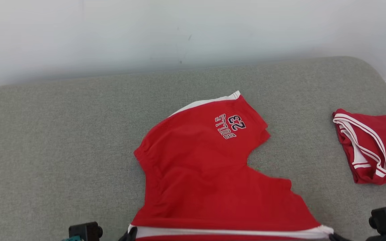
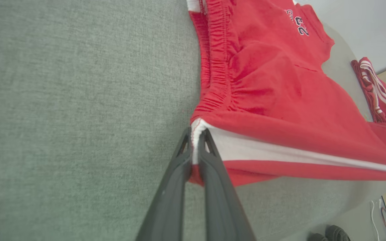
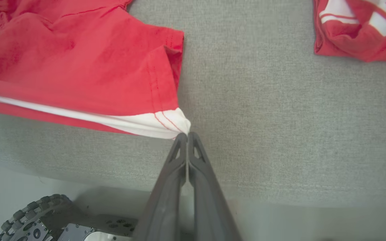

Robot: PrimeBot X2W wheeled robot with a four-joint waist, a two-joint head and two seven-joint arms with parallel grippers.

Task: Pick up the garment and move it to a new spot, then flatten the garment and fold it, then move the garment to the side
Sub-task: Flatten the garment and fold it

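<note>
My left hand (image 2: 197, 133) is clamped on the garment (image 2: 280, 83). Its two dark fingers are pinched together over the near corner, where the gathered elastic waistband meets the white side stripe (image 2: 280, 152). My right hand (image 3: 187, 135) is closed as well, with its fingertips nipping the white-trimmed hem corner at the other end of that same stripe.

In the head view the stripe (image 1: 230, 232) runs straight along the bottom edge between the two hands, pulled fairly taut.

The garment (image 1: 206, 167) is a pair of red shorts. It lies spread on the grey fabric-covered counter (image 1: 62, 134), reaching from the near edge toward the middle. The far leg angles away to the right and carries the lettering (image 1: 230, 125) "BULLS 23", which reads sideways from my side, with another white strip along its far edge. The cloth is mostly flat, with soft wrinkles near the waistband.

A second red garment (image 1: 370, 144) with white banding sits bunched at the counter's right edge, well apart from the shorts.

A pale wall (image 1: 179, 26) rises behind the counter. In the right wrist view, a wheel (image 3: 28, 214) ringed with small rollers shows below the counter's front edge, on a pale floor (image 3: 297, 221).
</note>
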